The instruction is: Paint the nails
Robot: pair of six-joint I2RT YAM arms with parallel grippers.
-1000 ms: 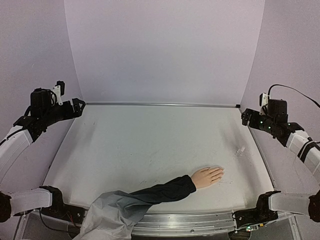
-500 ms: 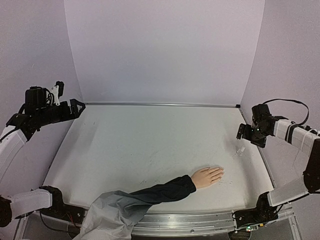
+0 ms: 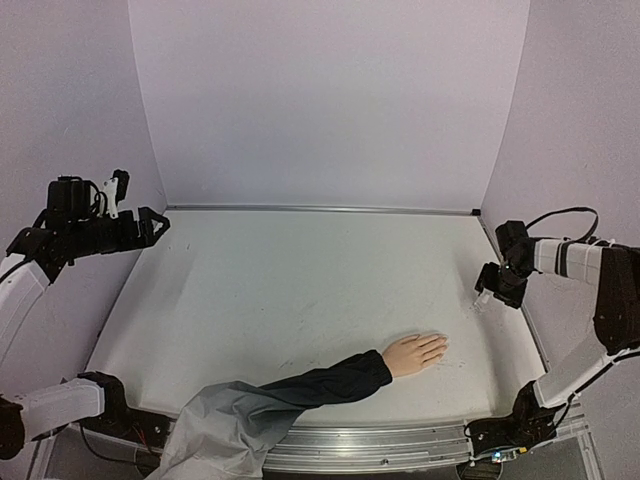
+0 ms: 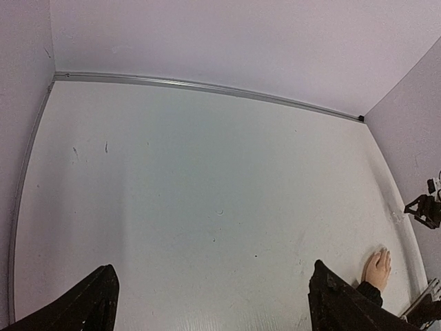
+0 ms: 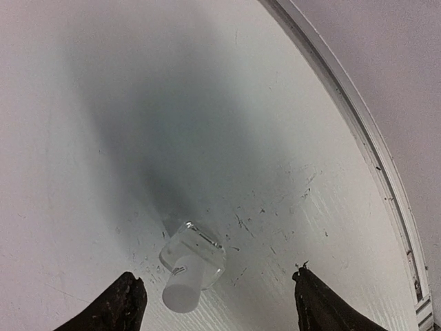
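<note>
2 spread wide: left gripper (image 4: 212, 266) & right gripper (image 5: 215, 274); 1 mannequin hand (image 3: 415, 352), 1 bottle (image 5: 190, 265).

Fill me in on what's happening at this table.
The right gripper hangs low over a small clear bottle with a white cap, near the right edge of the table. Its fingers are open on either side of the bottle and not touching it. The left gripper is raised at the far left, open and empty. The mannequin hand lies flat near the front edge, and its nails show no paint that can be made out.
</note>
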